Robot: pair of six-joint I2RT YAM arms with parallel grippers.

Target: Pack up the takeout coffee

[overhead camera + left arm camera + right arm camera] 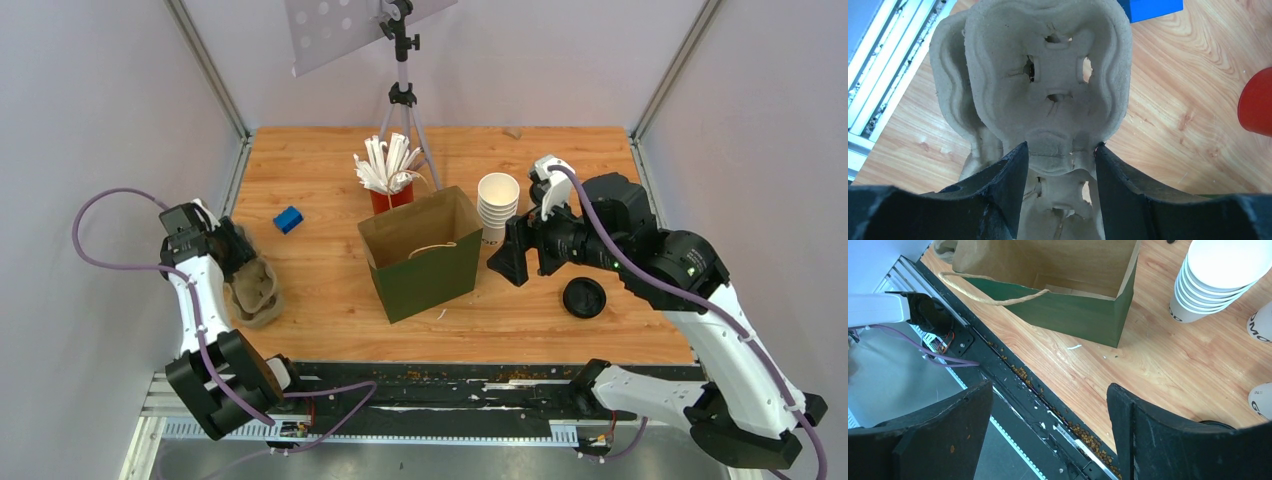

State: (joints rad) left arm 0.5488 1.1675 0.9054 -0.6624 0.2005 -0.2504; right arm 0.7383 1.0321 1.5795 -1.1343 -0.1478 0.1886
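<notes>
Four containers stand on the table (320, 160). Item one, a green paper bag (425, 270) at the centre: upright, mouth open, brown inside, rope handle draped over its near wall. Item two, a red cup (392, 200) just behind the bag, holding a bunch of white straws (385, 160). Item three, a stack of white cups (497, 205), nested, lidless, just beside the bag's far right corner. Item four, a pulp cup carrier (258, 295) at the left edge, grey-brown, its wells showing cross-cut slots; a second carrier appears nested under it. Takeout coffee, in parts: a white paper cup (551, 203), lidless, with dark lettering, just right of the stack and partly hidden behind the right arm, whether one cup or two cannot be told; a black lid (584, 297), round, flat on the table right of the bag, apart from it and from the cup. The left fingers (1003, 185) straddle the carrier's middle ridge, touching it; whether they clamp it cannot be told. The right fingers (1148, 430) are spread wide, released, between bag and lid.
</notes>
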